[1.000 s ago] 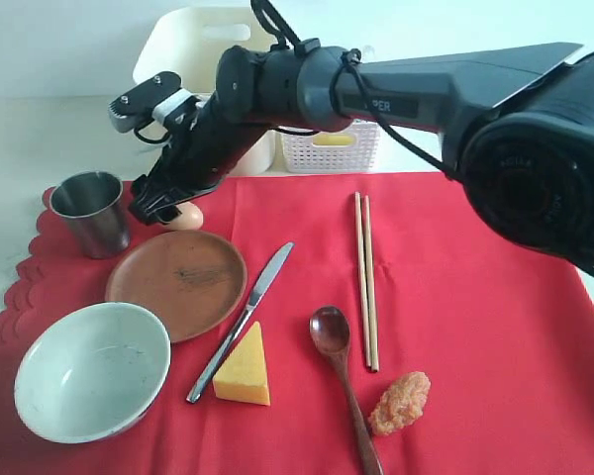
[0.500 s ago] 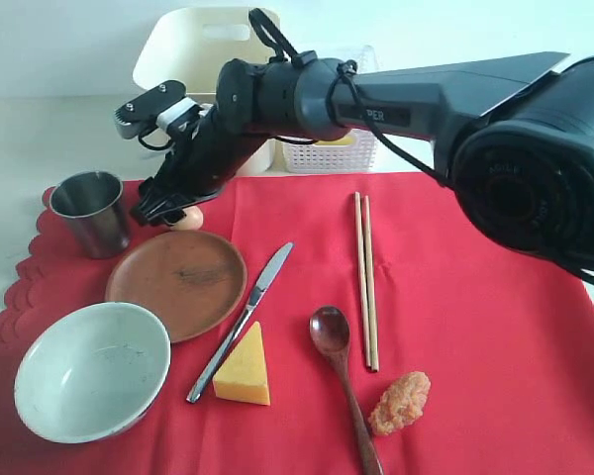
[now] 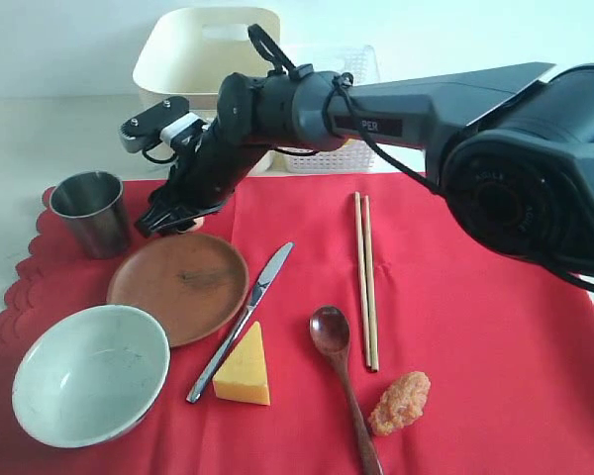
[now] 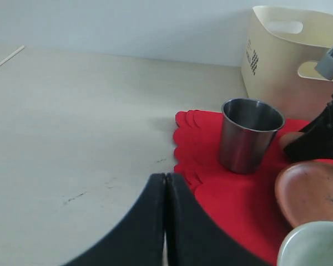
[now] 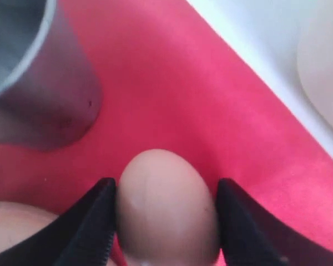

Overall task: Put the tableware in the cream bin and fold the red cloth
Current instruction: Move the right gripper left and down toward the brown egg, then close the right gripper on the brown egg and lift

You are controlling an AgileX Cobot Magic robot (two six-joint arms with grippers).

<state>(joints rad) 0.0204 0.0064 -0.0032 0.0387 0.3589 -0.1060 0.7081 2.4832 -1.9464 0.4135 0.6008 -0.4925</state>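
My right gripper [image 3: 171, 220] reaches across to the far left of the red cloth [image 3: 475, 297], its fingers pressed on both sides of a beige egg [image 5: 166, 205] that rests on the cloth. The steel cup [image 3: 91, 211] stands just left of it and the brown plate [image 3: 178, 285] lies in front. The pale bowl [image 3: 89, 373], knife [image 3: 243, 319], dark spoon [image 3: 339, 371] and chopsticks [image 3: 365, 280] lie on the cloth. The cream bin [image 3: 193, 49] stands behind. My left gripper [image 4: 165, 183] is shut and empty over the bare table, left of the cup [image 4: 250, 136].
A cheese wedge [image 3: 245, 368] lies by the knife and a breaded food piece [image 3: 399, 401] sits near the spoon. The white lattice basket [image 3: 337, 148] stands beside the cream bin, partly behind the right arm. The cloth's scalloped edge [image 4: 183, 144] faces the left gripper.
The right gripper has come down and slightly right over the egg, so that the egg is now almost hidden in the exterior view. The bowl shifted a touch left.
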